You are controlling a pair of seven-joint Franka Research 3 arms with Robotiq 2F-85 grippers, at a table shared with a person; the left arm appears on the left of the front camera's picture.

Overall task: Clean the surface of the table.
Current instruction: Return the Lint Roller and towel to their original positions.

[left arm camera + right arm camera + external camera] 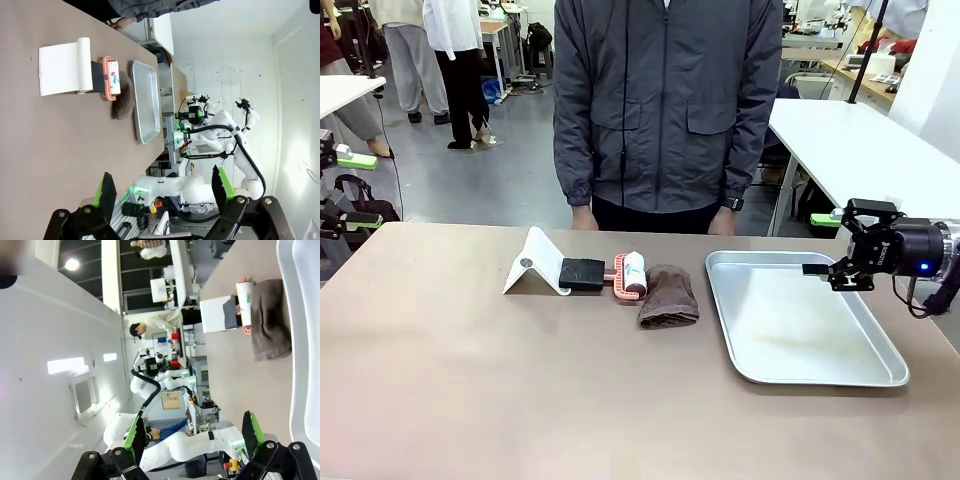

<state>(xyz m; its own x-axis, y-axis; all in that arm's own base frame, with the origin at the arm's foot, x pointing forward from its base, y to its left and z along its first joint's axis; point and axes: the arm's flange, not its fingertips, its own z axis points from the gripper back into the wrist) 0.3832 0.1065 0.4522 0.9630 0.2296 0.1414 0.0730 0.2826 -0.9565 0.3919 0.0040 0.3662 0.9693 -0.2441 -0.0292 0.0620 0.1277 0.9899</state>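
The taupe-brown table (470, 380) carries a row of things near its far middle: a white folded card (535, 262), a black pad (582, 273), a pink-handled roller (632, 273) and a folded brown cloth (668, 295). My right gripper (828, 275) hovers open over the right rim of the metal tray (800, 330), holding nothing. In the right wrist view my right gripper (194, 427) stands wide, with the cloth (270, 320) and roller (245, 300) far ahead. My left gripper (162, 185) is open and empty, well back from the table (50, 150), card (60, 67) and roller (112, 80).
A person in a grey jacket (665, 100) stands at the table's far edge, hands hanging by the edge. The tray lies bare at the right. A white-topped table (860, 150) stands behind on the right. The near half of the brown top is free.
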